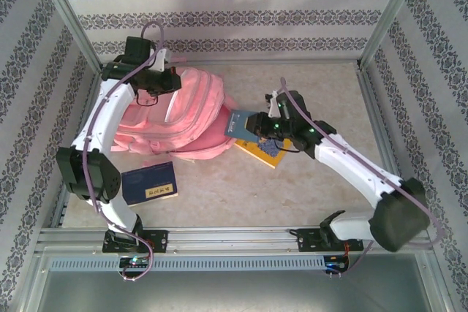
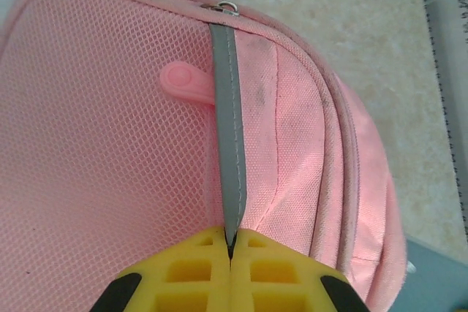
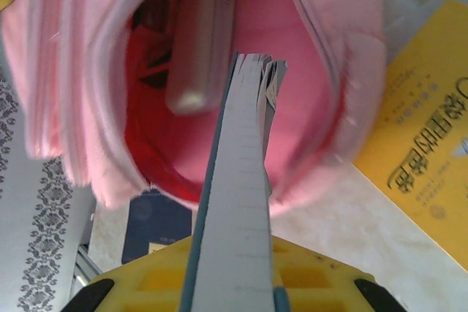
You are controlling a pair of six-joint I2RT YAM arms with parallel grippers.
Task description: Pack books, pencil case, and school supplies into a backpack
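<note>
"From above, how does the bag lie?"

"The backpack [image 1: 183, 118] lies toward the table's [image 1: 307, 195] far-left corner. Its long axis runs left to right and its mouth faces right. My right gripper [image 1: 257, 128] holds a teal book [image 1: 240, 123] at that mouth, above a yellow book [image 1: 267, 153]. A navy book [image 1: 150, 183] lies toward the near-left corner."

"Your left wrist?"

"My left gripper [image 2: 230, 242] is pinched tight on the grey strap [image 2: 230, 129] that runs down the pink mesh."

"And the right wrist?"

"Clamped on the teal book, seen edge-on. Its long axis points straight into the open mouth, where a pale oblong pouch [image 3: 197, 42] sits, blurred."
</note>
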